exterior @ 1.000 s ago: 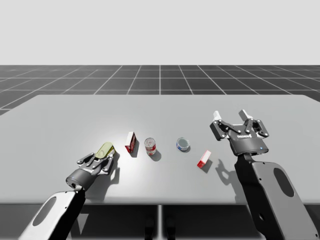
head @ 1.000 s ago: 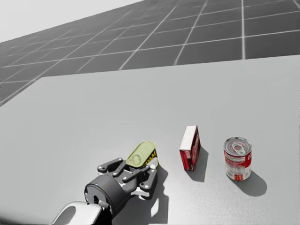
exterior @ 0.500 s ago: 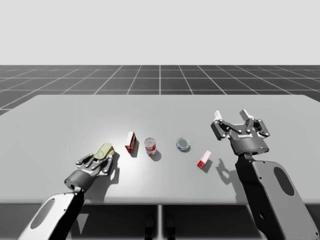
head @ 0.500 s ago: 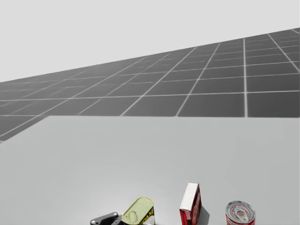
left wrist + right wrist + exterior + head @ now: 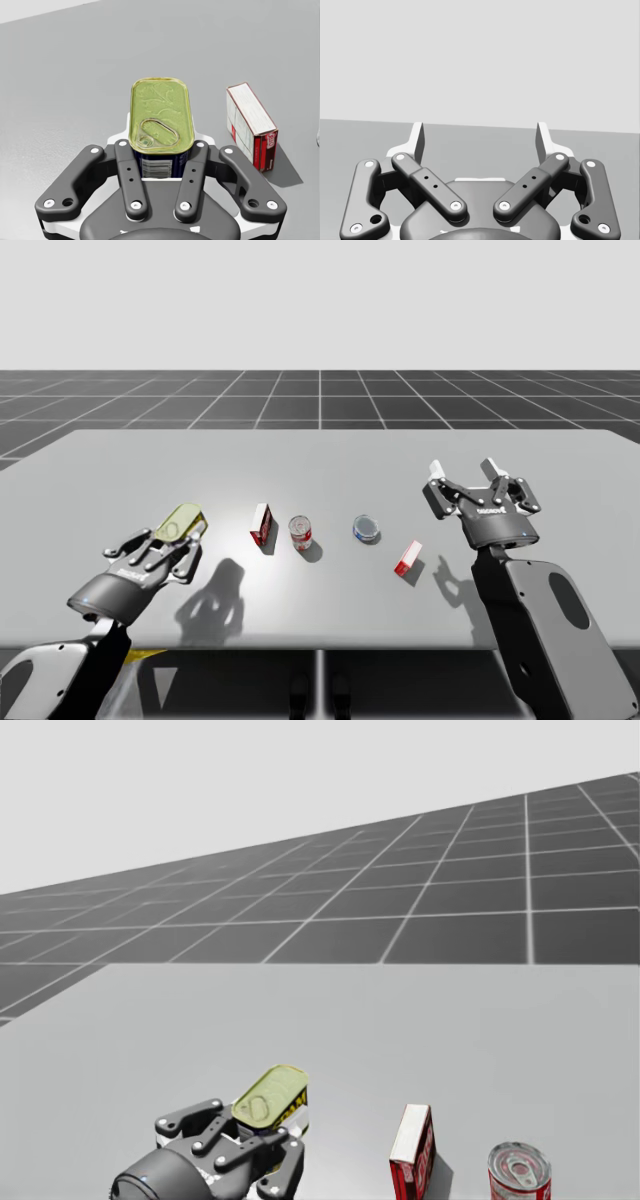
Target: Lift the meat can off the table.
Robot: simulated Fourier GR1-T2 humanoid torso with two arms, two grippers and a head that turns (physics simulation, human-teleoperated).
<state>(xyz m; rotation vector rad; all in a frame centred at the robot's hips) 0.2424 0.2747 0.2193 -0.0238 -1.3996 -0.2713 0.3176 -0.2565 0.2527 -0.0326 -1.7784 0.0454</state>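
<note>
The meat can (image 5: 161,120) is an oblong tin with a yellow-green pull-tab lid and a dark label. My left gripper (image 5: 162,142) is shut on it, one finger on each side. In the high view the meat can (image 5: 185,522) hangs above the table's left part in my left gripper (image 5: 176,538), its shadow cast on the table to the right. In the head view the meat can (image 5: 271,1096) tilts up out of that gripper (image 5: 262,1128). My right gripper (image 5: 467,480) stands open above the table's right part, with nothing between its fingers (image 5: 416,139).
A red and white box (image 5: 261,524) stands upright right of the held can, with a red tin (image 5: 300,533) beside it. Farther right lie a flat blue can (image 5: 366,529) and a small red box (image 5: 407,557). The grey table (image 5: 120,470) ends close to my arms.
My left gripper has risen and drawn back to the left with the meat can, which has left the table. My head has turned upward. The right arm has stayed still.
</note>
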